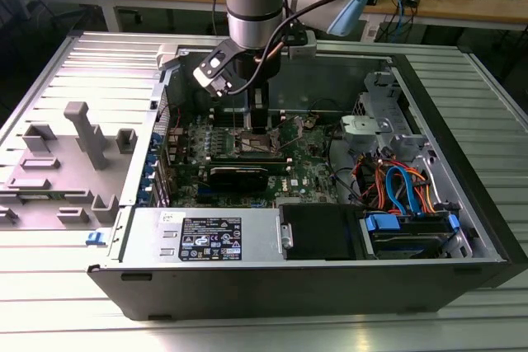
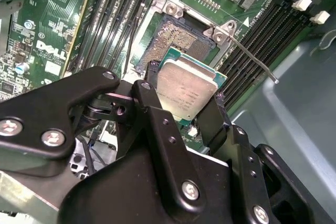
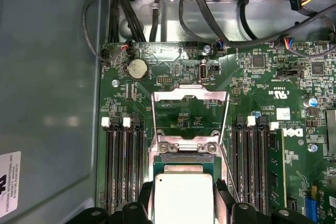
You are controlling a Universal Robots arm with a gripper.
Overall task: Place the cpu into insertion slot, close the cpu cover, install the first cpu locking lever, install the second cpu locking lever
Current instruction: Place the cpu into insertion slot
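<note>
gripper: clamped on cpu, just over insertion slot
cpu cover: flipped open
locking lever: unlatched, beside slot
flanks: memory slots either side

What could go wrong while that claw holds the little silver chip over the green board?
The black gripper holds the flat silver-grey square cpu over the square, silver-rimmed insertion slot; set down crooked, it might bend the bare contacts. The thin steel wire lever stands close beside, so a finger could snag it.
</note>
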